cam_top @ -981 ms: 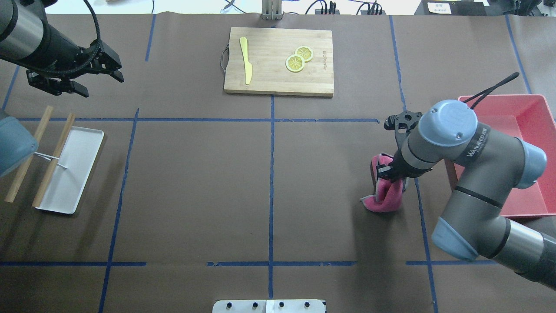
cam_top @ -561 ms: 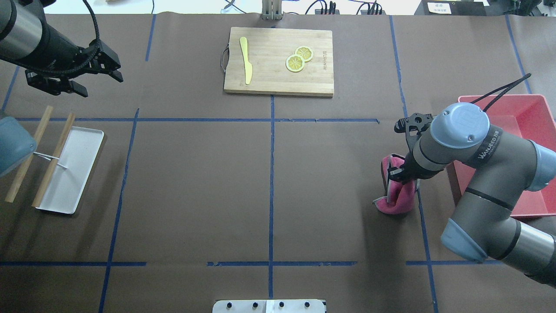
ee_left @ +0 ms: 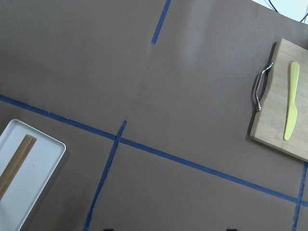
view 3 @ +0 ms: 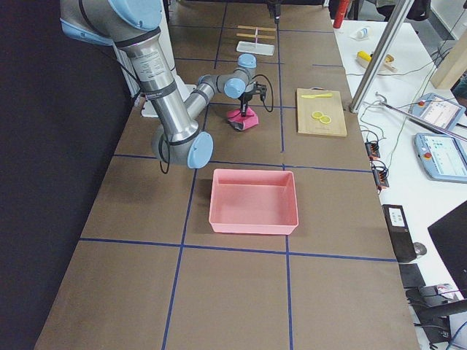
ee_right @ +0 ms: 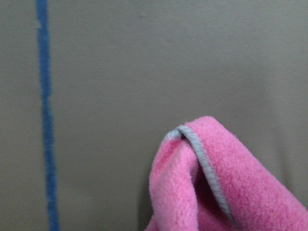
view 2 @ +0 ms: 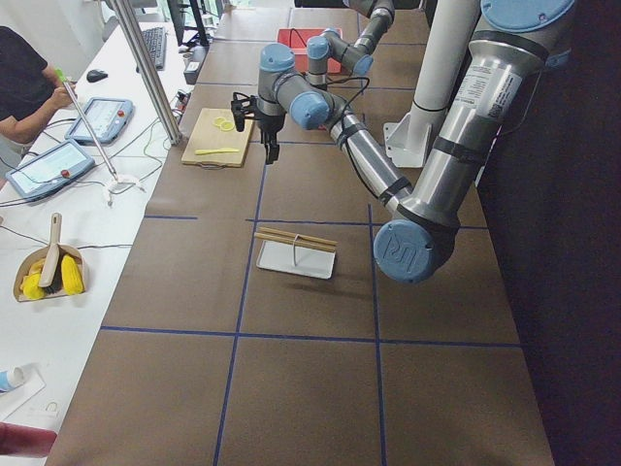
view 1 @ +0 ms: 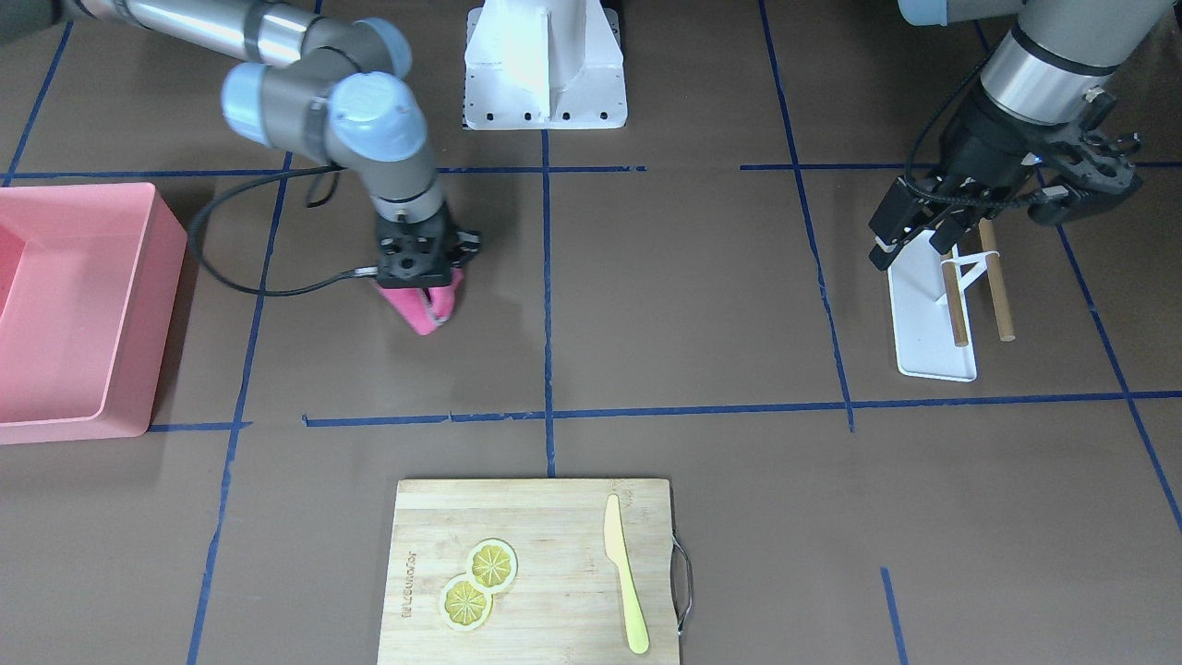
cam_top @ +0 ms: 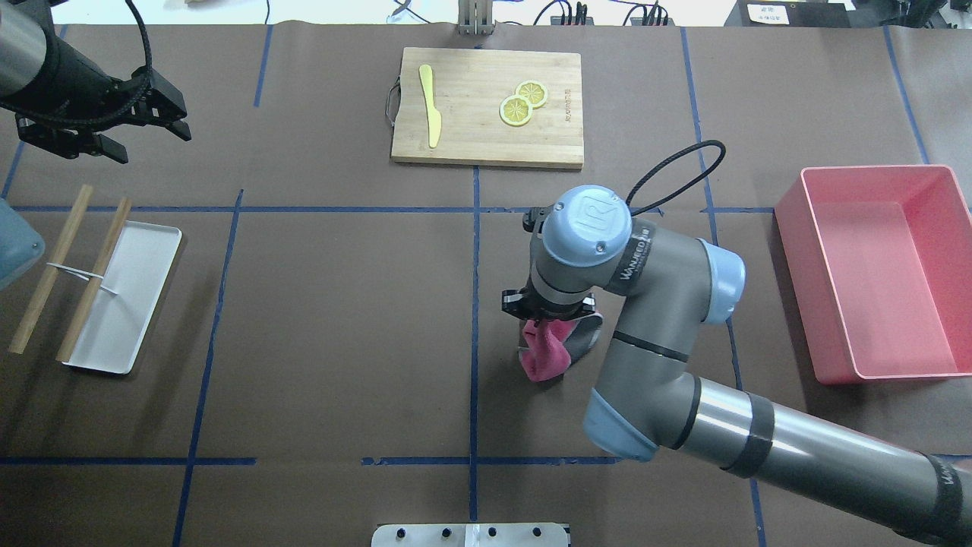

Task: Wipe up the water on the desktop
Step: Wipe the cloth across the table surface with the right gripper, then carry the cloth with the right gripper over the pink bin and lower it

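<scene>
The desktop (cam_top: 342,319) is dark brown with blue tape lines; I see no water on it. My right gripper (cam_top: 548,319) is shut on a pink cloth (cam_top: 543,358) just right of the centre tape line. The cloth hangs below the gripper, and its lower end seems to touch the desktop. The cloth also shows in the front view (view 1: 420,314) and fills the lower right of the right wrist view (ee_right: 216,183). My left gripper (cam_top: 150,141) is open and empty at the far left, above the desktop; in the front view (view 1: 912,245) it hovers by the white tray.
A bamboo cutting board (cam_top: 471,144) at the back centre carries a yellow knife (cam_top: 430,106) and two lemon slices (cam_top: 522,102). A pink bin (cam_top: 873,169) stands at the right. A white tray (cam_top: 137,289) with two wooden sticks (cam_top: 49,266) lies at the left.
My right arm has swept the pink cloth leftward from beside the bin to near the centre line. My left gripper has drifted slightly left and back.
</scene>
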Action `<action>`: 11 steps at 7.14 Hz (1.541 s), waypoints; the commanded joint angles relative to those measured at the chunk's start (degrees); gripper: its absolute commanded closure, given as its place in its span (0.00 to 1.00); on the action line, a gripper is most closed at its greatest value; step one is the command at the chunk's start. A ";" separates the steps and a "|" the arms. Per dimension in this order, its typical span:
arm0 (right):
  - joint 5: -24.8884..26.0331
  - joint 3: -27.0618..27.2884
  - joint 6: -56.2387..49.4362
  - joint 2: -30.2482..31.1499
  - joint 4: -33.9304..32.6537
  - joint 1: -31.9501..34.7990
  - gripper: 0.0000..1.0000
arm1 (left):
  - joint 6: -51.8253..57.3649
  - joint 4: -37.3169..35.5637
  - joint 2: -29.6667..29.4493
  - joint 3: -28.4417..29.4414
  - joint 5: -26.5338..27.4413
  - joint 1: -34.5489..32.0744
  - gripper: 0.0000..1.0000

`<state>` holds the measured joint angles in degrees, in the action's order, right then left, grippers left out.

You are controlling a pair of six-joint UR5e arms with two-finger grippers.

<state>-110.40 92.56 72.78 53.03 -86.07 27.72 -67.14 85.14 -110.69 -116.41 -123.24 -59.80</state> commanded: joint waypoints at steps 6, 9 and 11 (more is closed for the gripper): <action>-0.78 14.29 -13.41 19.96 0.20 5.66 1.00 | 0.26 -0.24 1.09 -1.19 -0.07 -0.85 0.17; -10.58 21.16 -19.68 26.33 -1.64 17.66 1.00 | 1.48 -0.41 1.09 -1.28 -0.86 -1.99 0.17; -17.63 23.88 -27.73 28.42 -4.27 28.13 1.00 | 2.55 -0.85 1.27 -1.19 -0.86 -2.52 0.17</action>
<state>-123.94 114.70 49.95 79.86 -88.71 49.55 -65.08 84.45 -109.54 -117.67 -124.02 -62.07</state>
